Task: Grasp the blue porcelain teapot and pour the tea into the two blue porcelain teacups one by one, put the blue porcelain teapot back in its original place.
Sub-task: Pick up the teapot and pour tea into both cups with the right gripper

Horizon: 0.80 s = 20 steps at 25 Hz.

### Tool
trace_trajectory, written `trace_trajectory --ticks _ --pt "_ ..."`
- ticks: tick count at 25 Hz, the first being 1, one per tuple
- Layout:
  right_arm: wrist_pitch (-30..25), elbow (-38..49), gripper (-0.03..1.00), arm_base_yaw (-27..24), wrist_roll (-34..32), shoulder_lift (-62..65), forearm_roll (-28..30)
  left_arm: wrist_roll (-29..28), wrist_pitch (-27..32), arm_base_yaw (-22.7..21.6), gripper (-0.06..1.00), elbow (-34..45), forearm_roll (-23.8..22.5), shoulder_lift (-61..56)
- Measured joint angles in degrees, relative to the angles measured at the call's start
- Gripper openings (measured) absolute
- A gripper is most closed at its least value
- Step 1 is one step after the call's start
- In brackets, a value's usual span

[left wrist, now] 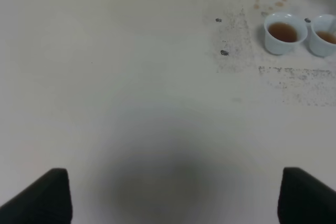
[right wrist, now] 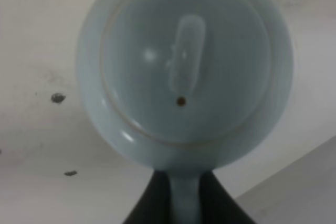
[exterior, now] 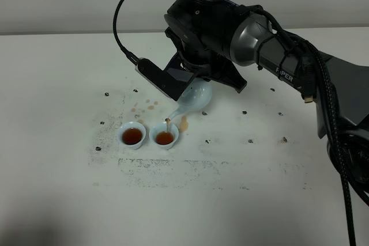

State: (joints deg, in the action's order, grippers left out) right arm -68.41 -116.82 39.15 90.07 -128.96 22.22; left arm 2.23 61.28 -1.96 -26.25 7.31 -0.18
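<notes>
desk: white speckled desk [exterior: 57, 84], tea drips near the cups
teapot: round pale-blue porcelain teapot [exterior: 199, 97], held off the desk and tilted; long axis runs from the handle down to the spout, over the right cup
cups: two small pale-blue porcelain teacups, touching; left cup [exterior: 132, 135] holds tea, right cup [exterior: 164, 137] is under the stream
right fingers [right wrist: 149, 205]: clamped on the teapot handle
left fingers [left wrist: 44, 198]: apart, empty, well apart from the cups
next: probably tip the teapot upright

Tea drips [exterior: 151, 106] on white table [exterior: 57, 200]
</notes>
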Motion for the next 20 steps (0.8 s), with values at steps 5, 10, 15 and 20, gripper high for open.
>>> trace_trajectory --ticks 5,10,15,20 --pt "0.0 0.0 0.05 0.0 0.0 0.0 -0.06 0.0 0.0 0.0 0.76 0.0 0.0 0.0" --pt "0.0 0.0 0.05 0.0 0.0 0.0 -0.1 0.0 0.0 0.0 0.76 0.0 0.0 0.0" --pt "0.0 0.0 0.05 0.0 0.0 0.0 -0.2 0.0 0.0 0.0 0.76 0.0 0.0 0.0" --pt "0.0 0.0 0.05 0.0 0.0 0.0 -0.27 0.0 0.0 0.0 0.76 0.0 0.0 0.0"
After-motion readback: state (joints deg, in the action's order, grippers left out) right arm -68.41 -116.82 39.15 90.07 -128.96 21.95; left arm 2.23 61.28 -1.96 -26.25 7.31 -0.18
